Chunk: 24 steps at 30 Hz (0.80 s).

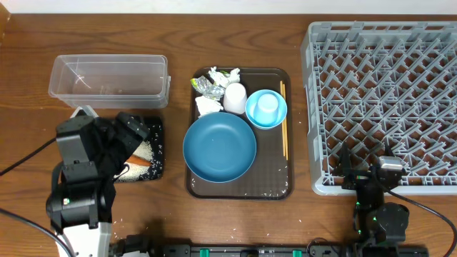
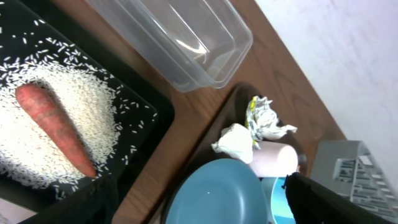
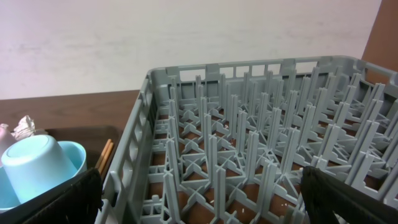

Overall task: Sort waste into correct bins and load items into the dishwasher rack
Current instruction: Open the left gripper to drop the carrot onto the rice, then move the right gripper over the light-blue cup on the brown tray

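My left gripper [image 1: 134, 143] hangs open over the black tray [image 1: 156, 135], nothing between its fingers [image 2: 93, 202]. On that tray lie a pile of rice [image 2: 87, 106] and a carrot piece [image 2: 56, 127]. The clear tub [image 1: 107, 77] behind it looks bare. Tissues [image 1: 208, 106], a silvery-green wrapper [image 1: 214, 82], a white cup [image 1: 235, 98], the dark-blue dish [image 1: 219, 146], a light-blue cup in a bowl [image 1: 266, 108] and chopsticks [image 1: 283, 121] sit on the brown tray. My right gripper [image 1: 365, 175] stands open at the front left corner of the grey rack [image 1: 385, 100], holding nothing.
The brown serving tray [image 1: 285, 185] lies between the black tray and the rack, with scattered rice grains along its front edge. A few grains dot the table near my left arm's base. A cable runs along the table's left front.
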Tool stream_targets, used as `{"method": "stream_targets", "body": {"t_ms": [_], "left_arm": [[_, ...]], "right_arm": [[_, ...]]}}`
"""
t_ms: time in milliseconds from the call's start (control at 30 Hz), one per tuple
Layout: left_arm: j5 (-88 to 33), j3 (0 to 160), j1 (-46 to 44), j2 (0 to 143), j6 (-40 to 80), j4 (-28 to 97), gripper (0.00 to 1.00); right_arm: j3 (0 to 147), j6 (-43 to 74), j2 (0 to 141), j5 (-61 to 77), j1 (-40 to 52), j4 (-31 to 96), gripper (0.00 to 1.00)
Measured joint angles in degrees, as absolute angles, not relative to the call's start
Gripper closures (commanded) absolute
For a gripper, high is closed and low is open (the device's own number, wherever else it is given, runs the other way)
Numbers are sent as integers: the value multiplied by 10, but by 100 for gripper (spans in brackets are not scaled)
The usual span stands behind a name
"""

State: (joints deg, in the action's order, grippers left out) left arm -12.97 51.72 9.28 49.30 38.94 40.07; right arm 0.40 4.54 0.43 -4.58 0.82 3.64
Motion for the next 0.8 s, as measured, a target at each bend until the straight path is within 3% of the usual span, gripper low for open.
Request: {"method": "stream_targets", "body": {"t_ms": [600, 800], "left_arm": [[-134, 517, 93, 500, 390, 415, 2], [-134, 517, 93, 502, 390, 416, 2]], "right_arm": [[4, 54, 5, -44, 8, 14, 1], [4, 246, 7, 70, 8, -97, 1]]}}
